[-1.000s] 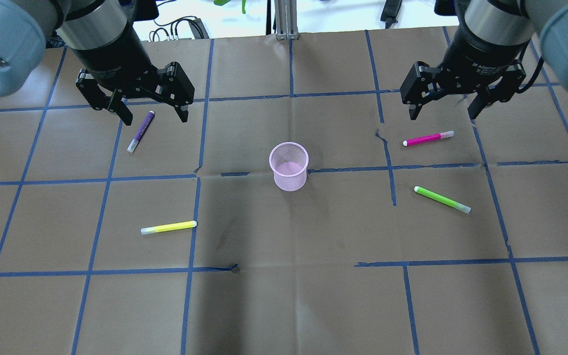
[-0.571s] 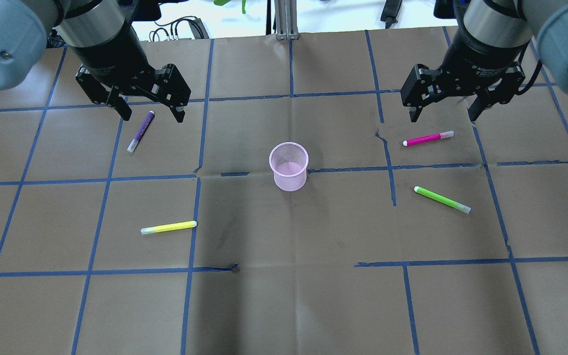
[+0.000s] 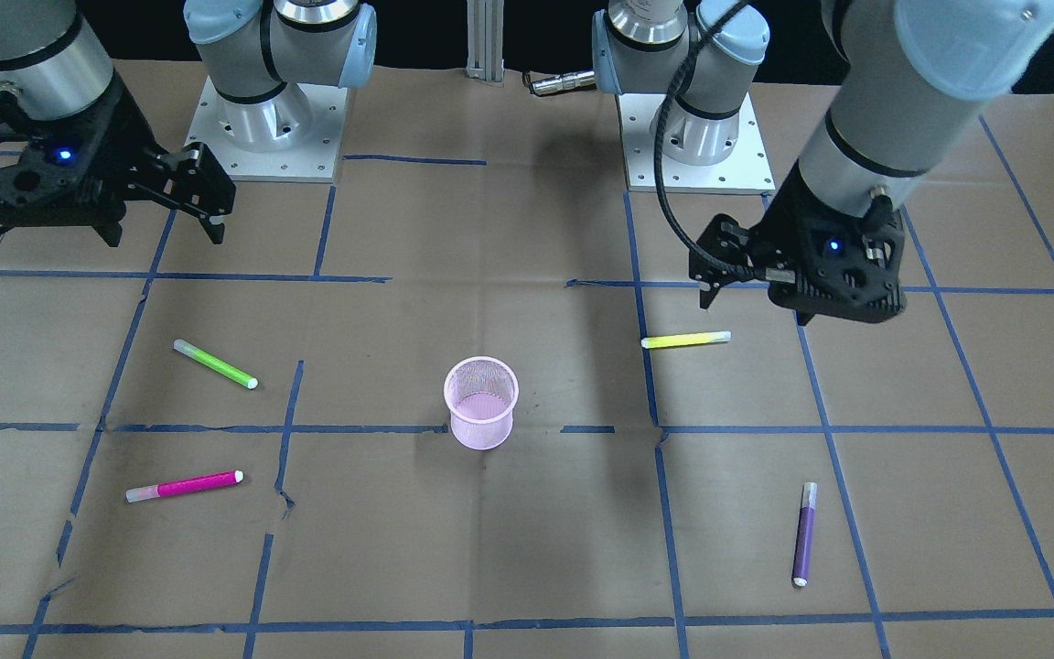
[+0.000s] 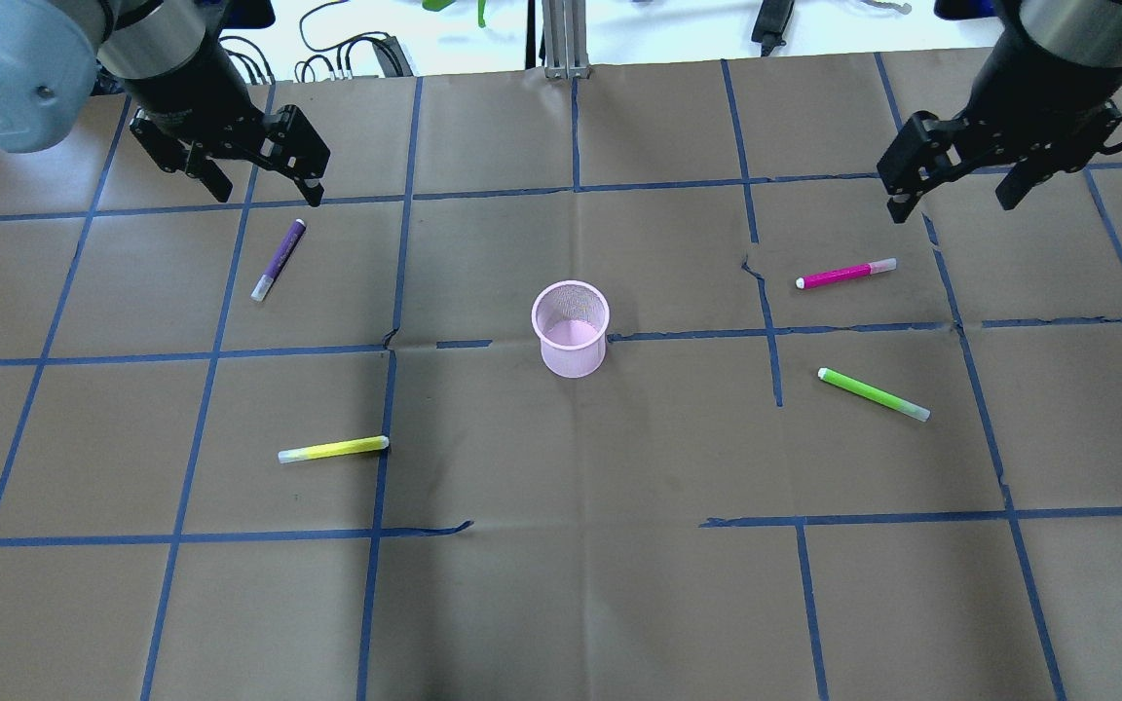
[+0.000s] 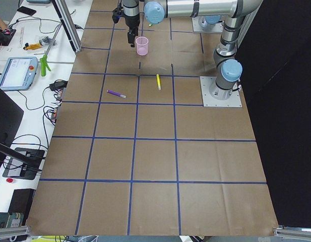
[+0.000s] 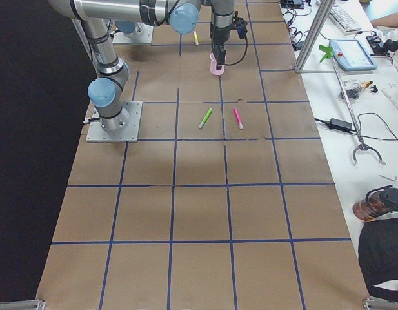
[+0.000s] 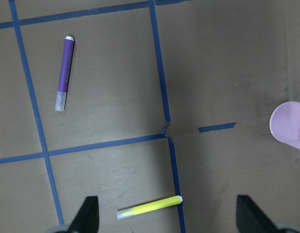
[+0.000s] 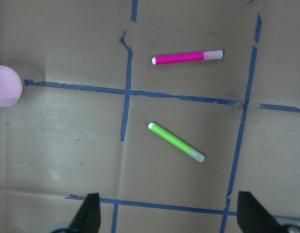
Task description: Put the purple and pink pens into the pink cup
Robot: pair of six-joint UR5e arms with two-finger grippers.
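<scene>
The pink mesh cup point(image 4: 571, 329) stands upright at the table's middle. The purple pen point(image 4: 279, 259) lies flat to the cup's left, and the pink pen point(image 4: 845, 274) lies flat to its right. My left gripper point(image 4: 269, 188) is open and empty, hovering just beyond the purple pen's far end. My right gripper point(image 4: 953, 204) is open and empty, beyond and to the right of the pink pen. The left wrist view shows the purple pen point(image 7: 63, 73) and the cup's edge point(image 7: 290, 125). The right wrist view shows the pink pen point(image 8: 187, 57).
A yellow pen point(image 4: 333, 449) lies near left of the cup, and a green pen point(image 4: 874, 393) lies near right. Blue tape lines grid the brown paper table cover point(image 4: 561, 584). The arm bases point(image 3: 266, 119) stand at the table's robot side.
Both grippers stayed open. The left one moved up and left in the overhead view, off the purple pen. The right one moved right and up, away from the pink pen.
</scene>
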